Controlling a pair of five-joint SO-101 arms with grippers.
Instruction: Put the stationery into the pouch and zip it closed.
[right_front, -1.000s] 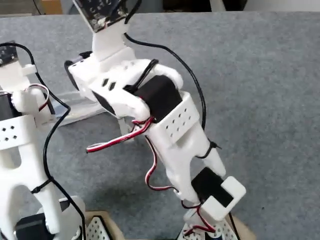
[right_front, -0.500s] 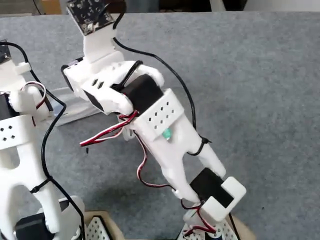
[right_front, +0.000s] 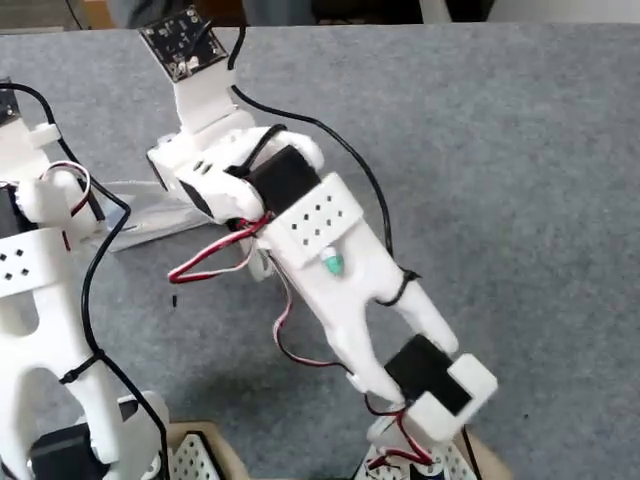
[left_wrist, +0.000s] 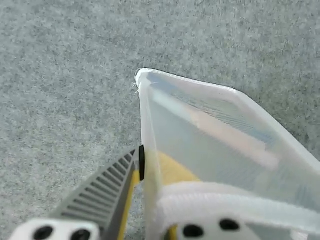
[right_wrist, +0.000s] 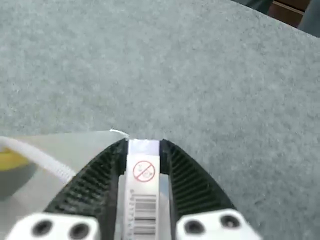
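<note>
Clear, thin plastic: the pouch (left_wrist: 210, 130) rests on the grey desk (right_wrist: 210, 60), and I think it is soft, light and slippery. My left tool (left_wrist: 149, 169) pinches its edge tight. My right tool (right_wrist: 143, 146) is closed on a white label strip (right_wrist: 143, 175) at its end. Edges hold best.

1. The flat, felt-like table surface (right_front: 520, 150) is plain mid-grey with a fine speckle.
2. The soft see-through plastic pouch (left_wrist: 210, 145) is frosted milky white with a solid white zip band. A yellow patch shows through it.
3. The left gripper (left_wrist: 142, 167) has a grey ribbed finger edged in yellow.
4. The right gripper (right_wrist: 143, 146) has black ribbed fingers.
5. The narrow white label strip (right_wrist: 142, 195) carries a black barcode and a red crossed circle.
6. The jointed plastic arm (right_front: 370, 290) is white with black motors, red, white and black wires, and a small green light (right_front: 331, 265).
</note>
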